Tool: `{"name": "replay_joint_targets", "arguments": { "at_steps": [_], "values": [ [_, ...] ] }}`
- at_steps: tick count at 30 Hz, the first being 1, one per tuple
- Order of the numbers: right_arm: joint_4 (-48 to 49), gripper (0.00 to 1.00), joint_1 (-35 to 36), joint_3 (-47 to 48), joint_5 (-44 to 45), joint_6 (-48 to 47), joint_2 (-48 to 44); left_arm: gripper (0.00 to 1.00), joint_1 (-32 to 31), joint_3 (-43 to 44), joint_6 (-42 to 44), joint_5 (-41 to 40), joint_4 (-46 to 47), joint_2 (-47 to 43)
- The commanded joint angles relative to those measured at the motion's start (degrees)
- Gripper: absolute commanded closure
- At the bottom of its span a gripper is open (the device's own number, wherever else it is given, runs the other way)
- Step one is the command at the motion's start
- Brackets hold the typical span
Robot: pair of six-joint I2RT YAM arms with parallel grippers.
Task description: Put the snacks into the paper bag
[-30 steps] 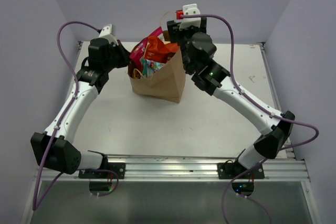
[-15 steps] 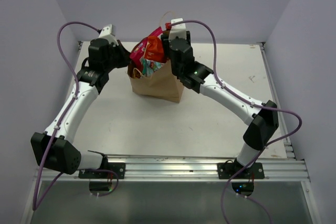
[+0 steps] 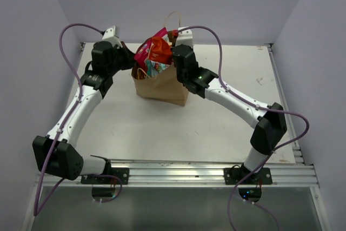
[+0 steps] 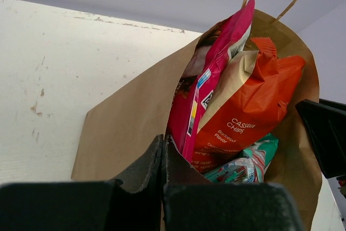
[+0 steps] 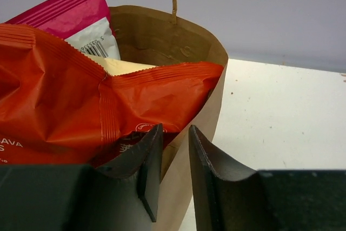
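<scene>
My right gripper's fingers are matt black plastic, the paper bag matt creased kraft, the red-orange chip bag and magenta bag glossy crinkled film.

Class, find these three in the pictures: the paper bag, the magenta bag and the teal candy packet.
paper bag (image 4: 124, 128), left wrist view, on its bare brown side wall.
magenta bag (image 4: 216, 63), left wrist view, on its upper pink face.
teal candy packet (image 4: 246, 163), left wrist view, on its crumpled front.
</scene>
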Motion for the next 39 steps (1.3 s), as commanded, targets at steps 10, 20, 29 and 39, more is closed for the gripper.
{"name": "replay_joint_targets", "arguments": {
  "at_steps": [10,20,29,39],
  "values": [
    [-3.3,0.56,-0.8,8.9,0.3,1.2,1.4,1.00,0.0,-0.5,-0.3,0.2,3.8,-1.8],
    [-13.0,0.55,-1.0,17.7,3.4,6.7,7.9,1.00,0.0,-0.7,-0.2,0.1,3.1,-1.7],
    [-27.1,0.49,-0.3,25.2,12.5,19.1,8.4,1.00,0.0,-1.5,-0.7,-0.5,3.1,-2.2],
    [-42.3,0.50,3.0,44.0,18.0,29.5,18.0,1.00,-0.1,-2.3,-0.6,-0.9,2.1,-4.0]
  ]
}}
